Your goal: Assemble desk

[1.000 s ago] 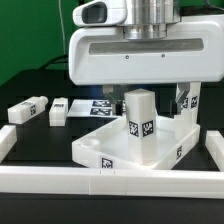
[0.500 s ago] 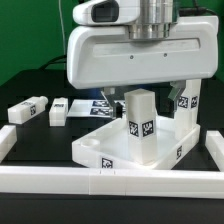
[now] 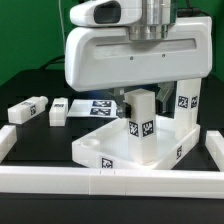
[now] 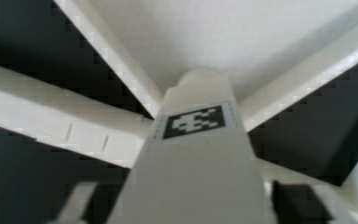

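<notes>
The white tray-like tabletop (image 3: 100, 150) lies on the black table. One white square leg (image 3: 140, 125) stands upright in its near corner, tag facing front. A second leg (image 3: 184, 100) stands upright at the back right corner. My gripper (image 3: 138, 97) hangs directly over the near leg and straddles its top. In the wrist view the leg (image 4: 197, 150) fills the middle, above the tabletop (image 4: 247, 40). My gripper (image 4: 197, 205) shows a finger on each side of it, with a dark gap at the left finger (image 4: 78, 205). Two loose legs (image 3: 27, 109) (image 3: 59, 110) lie at the exterior view's left.
White border rails (image 3: 110, 183) frame the work area at the front and sides; one also crosses the wrist view (image 4: 51, 115). The marker board (image 3: 100, 104) lies flat behind the tabletop. The large gripper body hides the back of the scene.
My gripper body has turned slightly and shifted a little above the near leg, uncovering more of the marker board. The leg and tabletop have not moved.
</notes>
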